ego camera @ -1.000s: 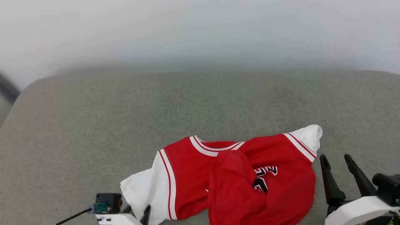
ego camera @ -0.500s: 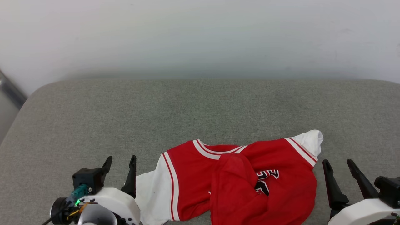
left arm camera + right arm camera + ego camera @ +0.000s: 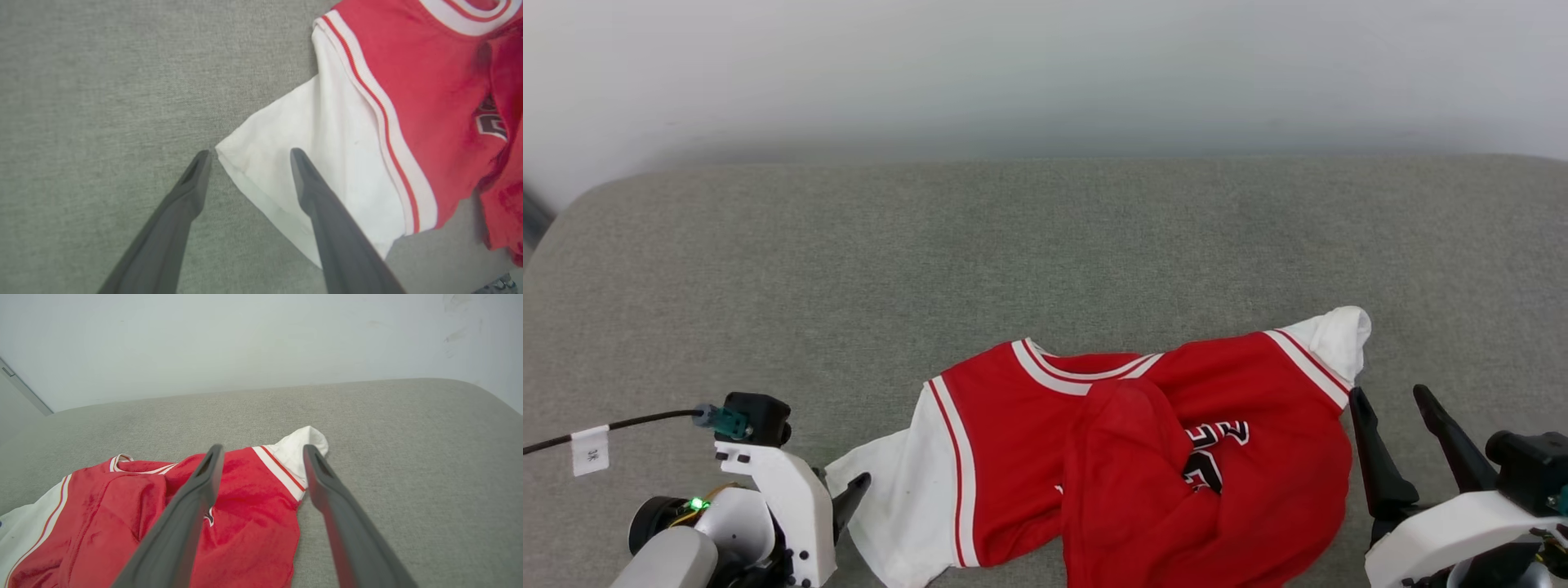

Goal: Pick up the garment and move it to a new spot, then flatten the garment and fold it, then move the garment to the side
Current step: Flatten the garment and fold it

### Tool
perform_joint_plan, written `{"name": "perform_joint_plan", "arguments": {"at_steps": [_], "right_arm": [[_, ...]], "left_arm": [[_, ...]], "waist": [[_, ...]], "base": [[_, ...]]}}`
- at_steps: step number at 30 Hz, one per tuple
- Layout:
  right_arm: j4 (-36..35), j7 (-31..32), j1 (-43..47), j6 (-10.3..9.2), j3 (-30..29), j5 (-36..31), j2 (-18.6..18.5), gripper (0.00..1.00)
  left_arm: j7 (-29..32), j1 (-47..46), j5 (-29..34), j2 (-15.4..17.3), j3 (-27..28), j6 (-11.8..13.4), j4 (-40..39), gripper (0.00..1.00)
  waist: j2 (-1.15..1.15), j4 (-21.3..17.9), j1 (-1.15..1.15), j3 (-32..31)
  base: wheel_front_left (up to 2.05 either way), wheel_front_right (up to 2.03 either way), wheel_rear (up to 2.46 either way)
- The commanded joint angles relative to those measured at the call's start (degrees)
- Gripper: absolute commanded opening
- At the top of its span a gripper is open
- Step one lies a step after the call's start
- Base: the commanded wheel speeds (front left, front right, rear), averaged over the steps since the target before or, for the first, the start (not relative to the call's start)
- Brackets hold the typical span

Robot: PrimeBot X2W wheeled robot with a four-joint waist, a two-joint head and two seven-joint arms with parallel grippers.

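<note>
Head view: crumpled garment (image 3: 1013,441) low on a grey cushion (image 3: 1045,245), flanked by two wide-spread grippers.

Lying front-up at lower centre of frame, with a red flap (image 3: 1127,490) thrown over the lettering (image 3: 1217,453), so judged not yet flat. Approached at lower left by the left gripper (image 3: 250,152), jaws wide and holding nothing. In the left wrist view, one finger over the white sleeve (image 3: 310,163) and one on bare cushion beside its corner, apparently set to pinch that corner. Matched at lower right by the right gripper (image 3: 1388,394), jaws equally wide and empty, just beside the other sleeve (image 3: 1335,339). Likely positioned to draw both sleeves outward and spread the cloth.
</note>
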Motion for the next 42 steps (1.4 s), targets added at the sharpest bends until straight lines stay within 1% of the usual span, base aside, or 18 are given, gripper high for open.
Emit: {"name": "perform_joint_plan", "arguments": {"at_steps": [1,7,9,10,11,12,13,14,16,20,23,27,31,34,38,42], "right_arm": [[0.19,-0.45,-0.98,-0.02,0.2,0.11,0.09,1.0],[1.41,-1.33,-2.04,-0.02,0.41,0.99,0.1,1.0],[1.91,-1.4,-2.26,-0.02,0.46,1.16,0.08,1.0],[1.91,-1.4,-2.26,-0.02,0.46,1.16,0.08,1.0],[2.11,-1.52,-2.42,-0.01,0.63,1.22,0.08,1.0],[2.31,-1.6,-2.56,-0.02,0.63,1.36,0.09,1.0],[2.5,-1.62,-2.6,-0.02,0.47,1.45,0.09,1.0],[2.62,-1.62,-2.65,-0.02,0.33,1.55,0.09,1.0],[2.82,-1.63,-2.67,-0.01,-0.04,1.56,0.09,1.0],[3.21,-1.2,-2.32,-0.02,-0.99,1.91,0.09,1.0],[3.36,-0.73,-2.09,-0.01,-1.89,2.8,0.09,1.0],[4.98,2.06,-2.61,-0.02,-4.38,5.49,0.08,1.0],[8.78,7.45,-4.67,-0.01,-8.72,7.15,-0.9,1.0],[11.81,11.36,-7.48,-0.02,-11.34,8.97,-2.5,1.0],[15.29,17.2,-12.89,-0.01,-13.76,11.19,-4.62,1.0],[17.93,25.01,-19.36,-0.02,-14.39,11.91,-7.0,1.0]], "left_arm": [[1.31,-1.05,-0.42,0.48,-0.19,-0.51,1.13,1.0],[4.21,-2.07,-1.84,-0.69,-1.43,-1.32,7.57,1.0],[6.68,-1.61,-2.47,-1.44,-2.81,-1.65,10.37,1.0],[6.68,-1.61,-2.47,-1.44,-2.81,-1.65,10.37,1.0],[7.86,-1.24,-2.99,-2.16,-3.55,-2.04,11.46,0.78],[8.71,-0.9,-3.72,-3.1,-4.09,-2.34,12.18,0.42],[9.05,-0.81,-4.04,-3.92,-4.49,-2.54,12.73,0.19],[8.92,-0.87,-4.2,-4.46,-4.79,-2.68,13.07,0.0],[7.35,-1.06,-4.35,-5.54,-4.57,-2.57,13.17,0.0],[3.5,-1.0,-2.55,-5.28,-3.76,-1.08,12.53,0.0],[-0.67,-1.62,-0.83,-4.62,-2.35,0.77,10.8,0.0],[-6.2,-1.91,1.17,-3.96,-0.54,3.4,7.14,0.0],[-10.2,-1.48,3.19,-3.8,0.61,6.09,2.28,0.0],[-12.2,-1.45,4.45,-3.71,1.09,7.82,-1.89,0.0],[-13.59,-1.8,5.89,-3.3,1.29,9.28,-7.3,0.0],[-14.37,-2.68,7.27,-2.88,1.26,10.23,-12.13,0.0]], "waist": [[0.0,-1.09,0.0,1.34],[0.0,-2.8,0.0,3.56],[0.0,-3.31,0.0,3.99],[0.0,-3.31,0.0,3.99],[0.0,-3.57,0.0,4.09],[0.0,-3.82,0.0,4.17],[0.0,-3.93,0.0,4.21],[0.0,-3.99,0.0,4.27],[0.0,-3.96,0.0,4.18],[0.0,-3.32,0.0,3.04],[0.0,-2.59,0.0,2.1],[0.0,-1.73,0.0,0.85],[0.0,-1.02,0.0,0.29],[0.0,-0.3,0.0,0.59],[0.0,0.59,0.0,2.21],[0.0,1.61,0.0,4.96]], "base": [[0.0,0.0,0.0],[0.0,0.0,0.0],[0.0,0.0,0.0],[0.0,0.0,0.0],[0.0,0.0,0.0],[0.0,0.0,0.0],[0.0,0.0,0.0],[0.0,0.0,0.0],[0.0,0.0,0.0],[0.0,0.0,0.0],[0.0,0.0,0.0],[0.0,0.0,0.0],[0.0,0.0,0.0],[0.0,0.0,0.0],[0.0,0.0,0.0],[0.0,0.0,0.0]]}}
